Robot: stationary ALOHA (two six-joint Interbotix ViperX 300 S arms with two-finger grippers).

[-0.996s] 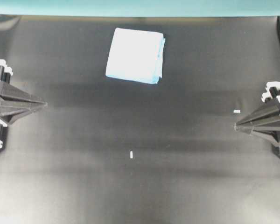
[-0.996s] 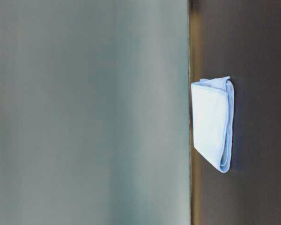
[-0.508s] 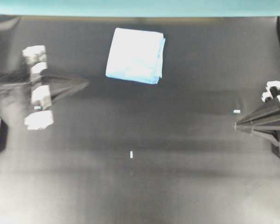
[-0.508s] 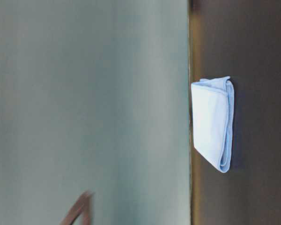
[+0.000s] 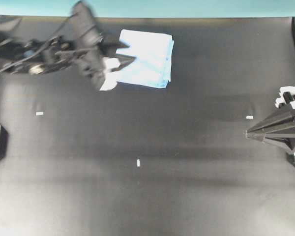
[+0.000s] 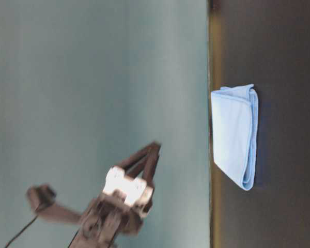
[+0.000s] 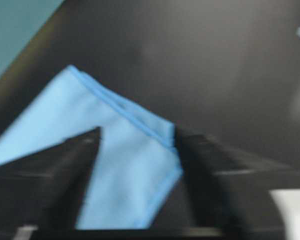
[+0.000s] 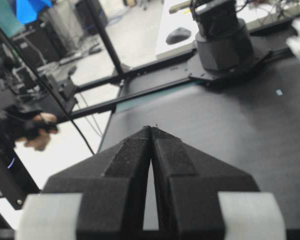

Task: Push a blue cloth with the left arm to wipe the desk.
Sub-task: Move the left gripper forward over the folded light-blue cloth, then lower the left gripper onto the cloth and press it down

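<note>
My left claw [image 5: 122, 60] is spread wide, fingers apart, nothing pinched between them. The pale sky-blue folded cloth [image 5: 148, 58] lies flat on the matte black surface [image 5: 187, 162], near the teal strip [image 5: 187, 7] along the far edge. From overhead my tips hang over the cloth's left edge; the side view shows them hovering above it, not touching. Through the wrist camera the cloth [image 7: 115, 170] fills the gap between my fingers [image 7: 75, 165], one corner pointing away. So the cloth lies ahead and rightward of me, and I judge the push runs that way. My right claw [image 5: 250, 132] sits pressed together, well apart at the right side.
</note>
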